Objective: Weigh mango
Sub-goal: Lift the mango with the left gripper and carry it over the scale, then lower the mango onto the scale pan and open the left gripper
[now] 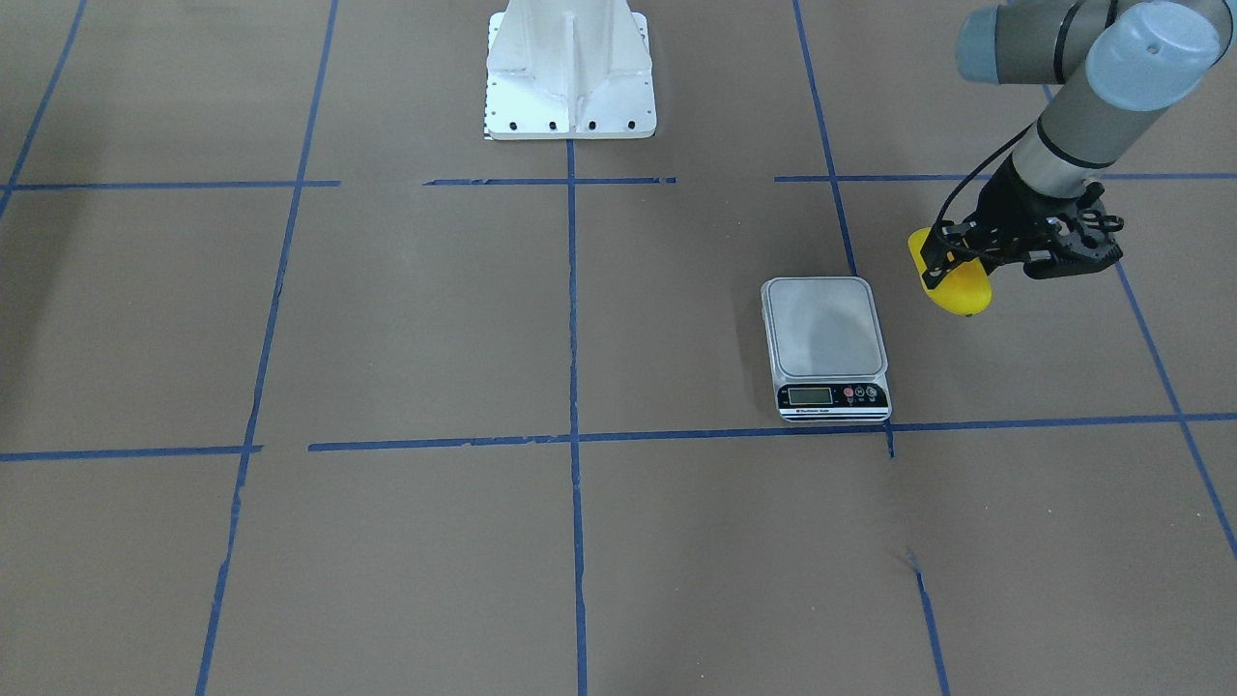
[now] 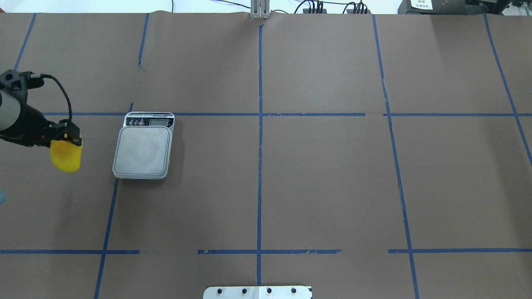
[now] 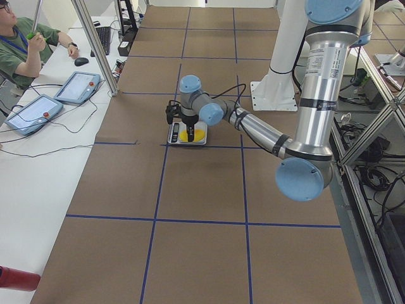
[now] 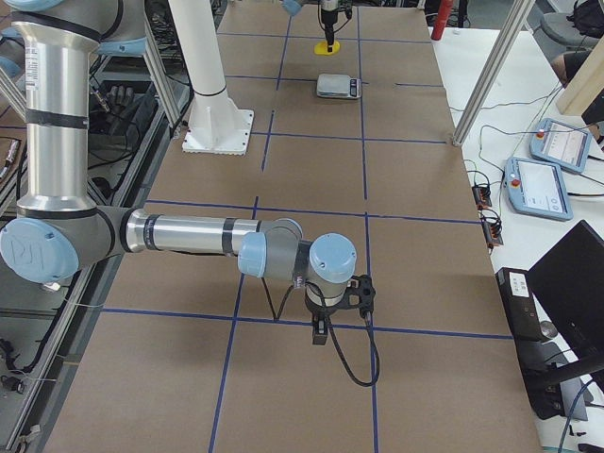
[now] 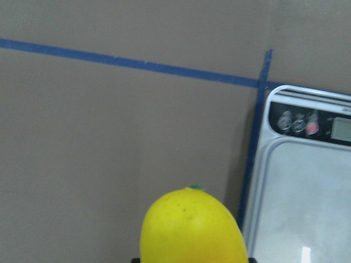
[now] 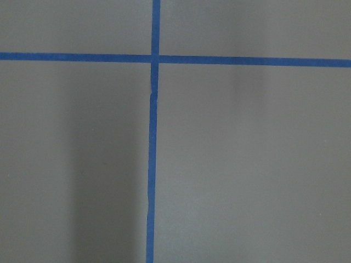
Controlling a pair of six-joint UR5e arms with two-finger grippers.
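The mango (image 1: pixel 957 285), bright yellow with an orange blush, is held in my left gripper (image 1: pixel 952 263), which is shut on its upper end. It hangs above the table beside the grey kitchen scale (image 1: pixel 824 329) and is not over the platform. In the overhead view the mango (image 2: pixel 65 157) is left of the scale (image 2: pixel 142 150), whose platform is bare. The left wrist view shows the mango's tip (image 5: pixel 192 227) next to the scale's edge (image 5: pixel 307 203). My right gripper (image 4: pixel 321 330) shows only in the exterior right view, low over the table far from the scale; I cannot tell whether it is open.
The robot's white base (image 1: pixel 570 72) stands at the table's middle edge. Blue tape lines cross the brown table (image 2: pixel 324 178). Operators' tablets (image 3: pixel 76 85) lie on the side bench beyond the table.
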